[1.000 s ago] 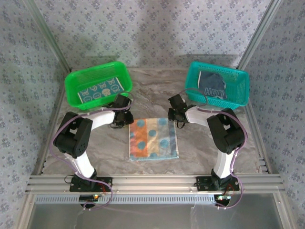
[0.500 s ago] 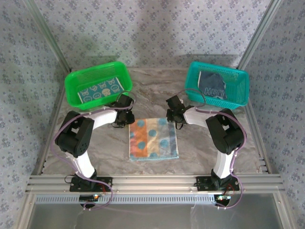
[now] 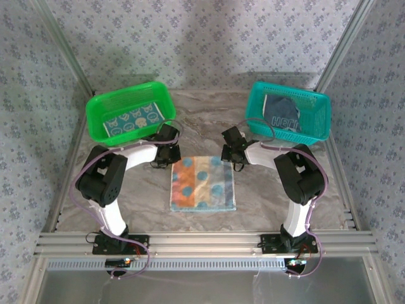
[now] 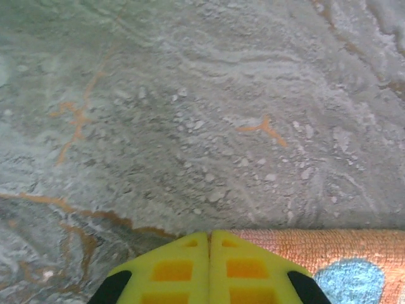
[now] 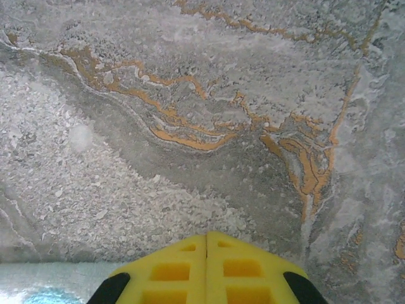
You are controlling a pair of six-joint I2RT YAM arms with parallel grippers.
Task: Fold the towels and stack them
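A green basket (image 3: 97, 123), seemingly mesh, is set at the surface's (image 3: 140, 190) far left corner. A teal basket (image 3: 321, 119) is placed far right.

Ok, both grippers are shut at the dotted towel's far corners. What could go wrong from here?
Left gripper is shut right at the towel corner; no cloth shows between its fingers, so it may lift empty.
Right gripper sits at the edge likewise; one missed corner would skew the fold.

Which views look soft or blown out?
Top external: evenly lit, sharp, no glare. Left wrist: table slightly soft toward the top, left gripper crisp. Right wrist: table veins sharp, towel washed out pale at bottom left.
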